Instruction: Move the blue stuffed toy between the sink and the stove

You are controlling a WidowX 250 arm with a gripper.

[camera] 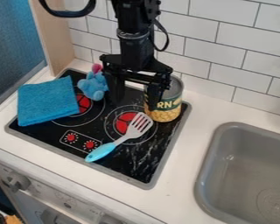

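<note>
My gripper (pixel 134 104) hangs over the back of the stove, its two fingers spread wide with a gap between them. Left of it, the blue stuffed toy (pixel 94 86) with a pink top sits near the stove's back left burner, close beside the left finger and outside the gap. The black stove (pixel 101 121) has red burner marks. At the right lies the grey sink (pixel 215 146), with a strip of white counter (pixel 183 151) between it and the stove.
A corn can (pixel 164 114) stands at the stove's back right, partly behind the right finger. A slotted spatula with a blue handle (pixel 101 152) lies across the middle of the stove. A folded blue cloth (pixel 47 103) covers its left side. White tiles (pixel 206 39) rise behind.
</note>
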